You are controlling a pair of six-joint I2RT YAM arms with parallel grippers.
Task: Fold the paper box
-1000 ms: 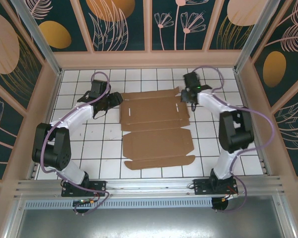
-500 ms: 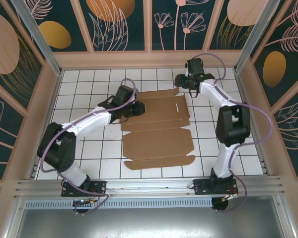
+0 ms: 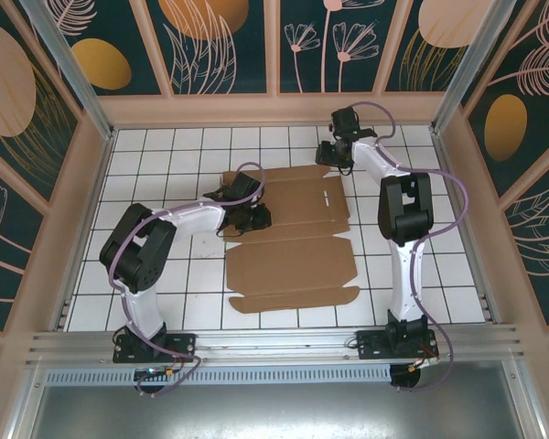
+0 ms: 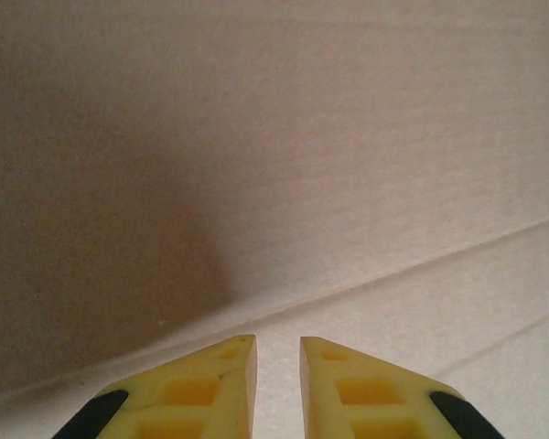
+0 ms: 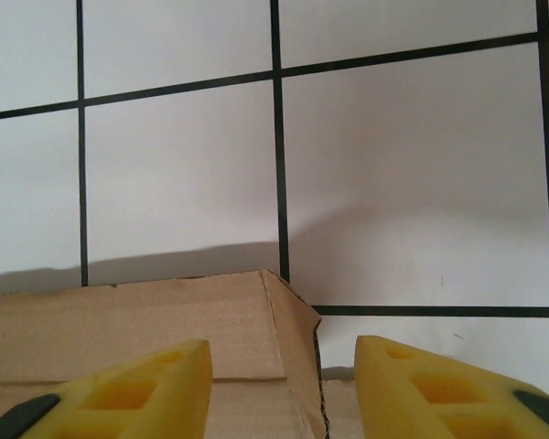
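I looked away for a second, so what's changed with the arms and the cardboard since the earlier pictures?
The left gripper swung right, from beside the far-left corner of the paper box to above its panel, its fingers narrowing. The right gripper shifted farther away and slightly left, to the far-right corner, fingers open. Nothing gripped; the box lies where it was.
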